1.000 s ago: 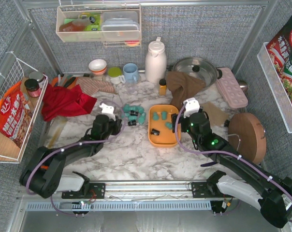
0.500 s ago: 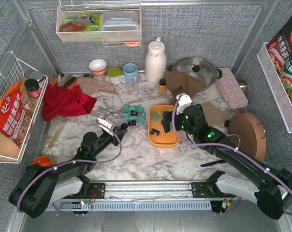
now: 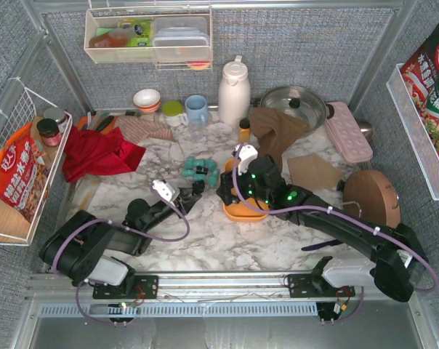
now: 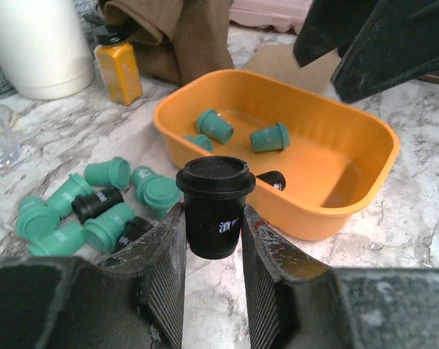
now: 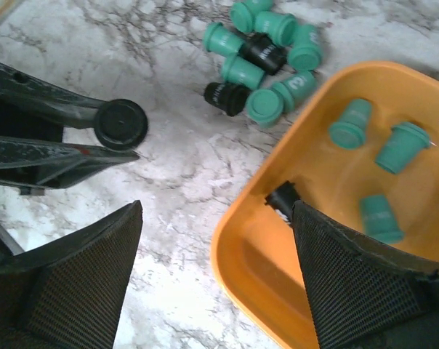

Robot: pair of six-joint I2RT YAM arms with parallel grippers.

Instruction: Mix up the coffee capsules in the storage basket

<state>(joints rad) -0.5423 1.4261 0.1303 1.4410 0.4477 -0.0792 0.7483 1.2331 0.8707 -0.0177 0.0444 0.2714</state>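
Note:
My left gripper (image 4: 212, 218) is shut on a black coffee capsule (image 4: 214, 207), held upright above the marble just left of the orange storage basket (image 4: 328, 218). Three teal capsules (image 5: 350, 123) and a black one (image 5: 281, 198) lie in the basket. Several teal and black capsules (image 4: 96, 207) lie in a heap on the table left of it. My right gripper (image 5: 216, 211) stands open and empty over the basket's near-left rim, one finger over the marble and one above the basket. From above, the right arm hides most of the basket (image 3: 243, 212); the left gripper (image 3: 198, 187) sits beside it.
A small amber bottle (image 4: 118, 69), a white thermos (image 3: 234, 91) and a brown cloth (image 3: 278, 123) stand behind the basket. A red cloth (image 3: 96, 153) lies at the left, a pink tray (image 3: 348, 131) and a round wooden board (image 3: 372, 203) at the right.
My left gripper has come away from the heap with the black capsule, toward the basket. The right gripper has swung left across the basket and its jaws have narrowed slightly.

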